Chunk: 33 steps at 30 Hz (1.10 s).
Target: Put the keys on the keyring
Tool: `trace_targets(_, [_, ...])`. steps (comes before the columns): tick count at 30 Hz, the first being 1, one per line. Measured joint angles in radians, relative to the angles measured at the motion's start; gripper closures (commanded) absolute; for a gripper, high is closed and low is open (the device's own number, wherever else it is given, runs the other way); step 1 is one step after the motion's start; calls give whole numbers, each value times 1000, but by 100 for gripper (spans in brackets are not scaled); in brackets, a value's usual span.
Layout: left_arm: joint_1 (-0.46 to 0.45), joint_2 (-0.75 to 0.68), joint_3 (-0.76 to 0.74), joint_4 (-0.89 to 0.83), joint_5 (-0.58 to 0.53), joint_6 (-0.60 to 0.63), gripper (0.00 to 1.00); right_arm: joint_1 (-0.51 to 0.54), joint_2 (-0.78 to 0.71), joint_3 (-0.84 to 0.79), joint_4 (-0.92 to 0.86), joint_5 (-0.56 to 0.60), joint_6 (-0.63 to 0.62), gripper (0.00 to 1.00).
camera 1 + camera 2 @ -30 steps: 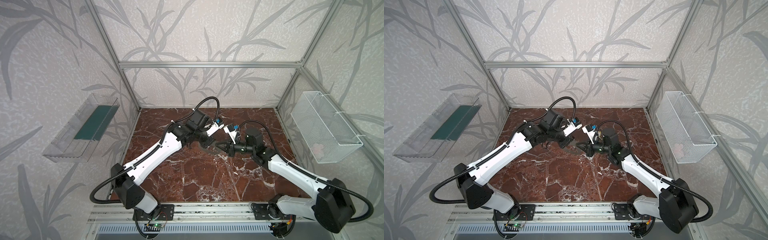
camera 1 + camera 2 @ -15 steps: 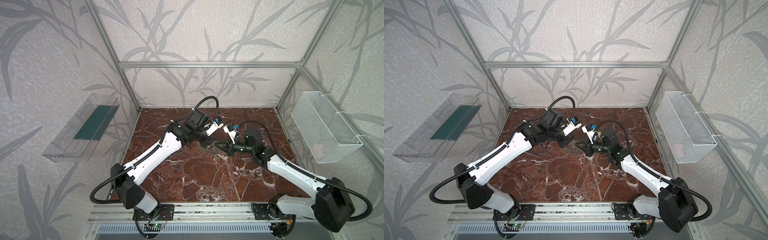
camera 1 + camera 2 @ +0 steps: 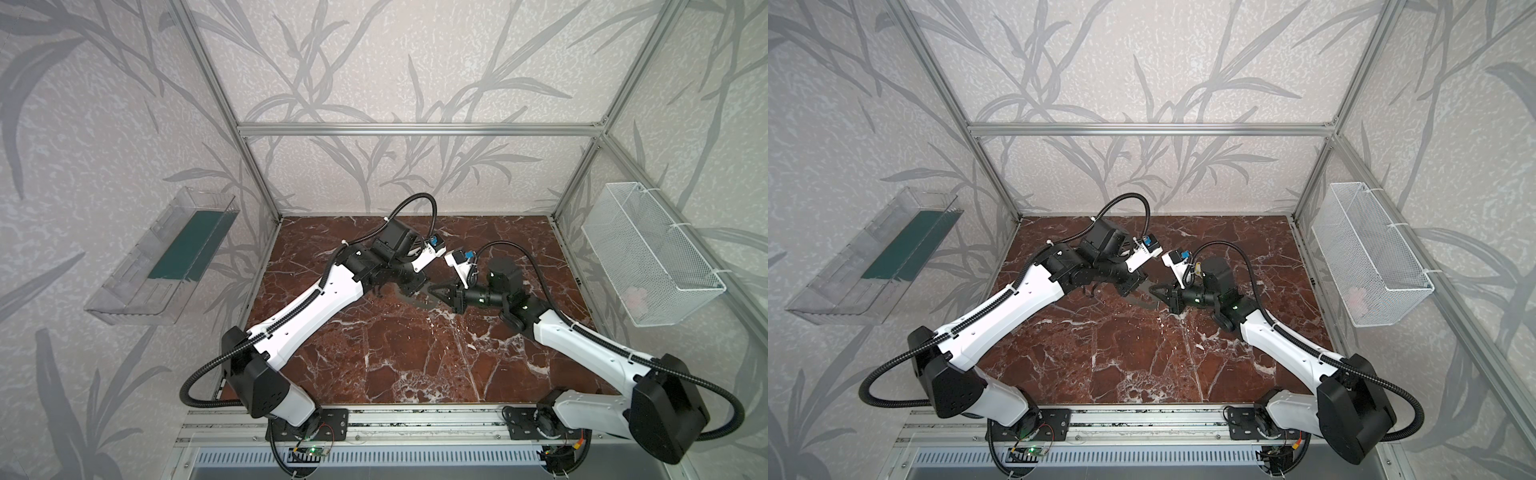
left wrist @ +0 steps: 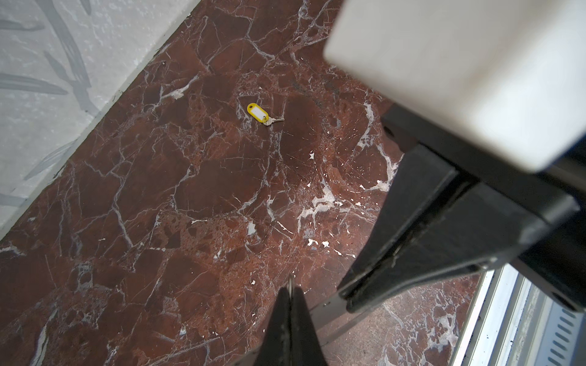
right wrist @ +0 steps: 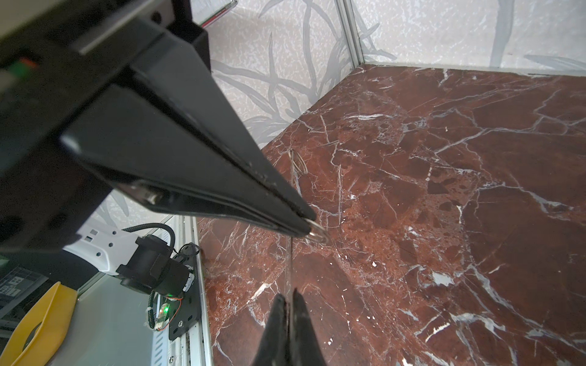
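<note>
- The left gripper pinches a small silver ring.
- The right gripper seemingly pinches a thin key. In both top views the ring is at its 9 o'clock, just beside.
- The tagged keyring lies apart on the marble.

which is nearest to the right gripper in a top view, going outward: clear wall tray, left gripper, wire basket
1. left gripper: almost tip to tip with the right gripper, mid-table, shut on a silver ring.
2. wire basket: hung on the right wall.
3. clear tray: on the left wall, farthest.
</note>
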Motion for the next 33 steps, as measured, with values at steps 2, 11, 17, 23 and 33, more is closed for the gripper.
trace_targets(2, [-1,0,-7,6,-6,0,100,1,0,0,-8,3,10,100])
trace_targets(11, [-6,0,-40,66,-52,-26,100,12,-18,28,-98,80,64,100])
trace_targets(17, [-10,-1,-66,111,-66,-35,100,20,-28,56,-177,153,72,100])
trace_targets(23, [-11,-10,-92,145,-69,-44,100,20,-28,60,-183,158,101,100])
trace_targets(33, [-10,-36,-119,174,-64,-45,100,28,-24,77,-214,212,61,100])
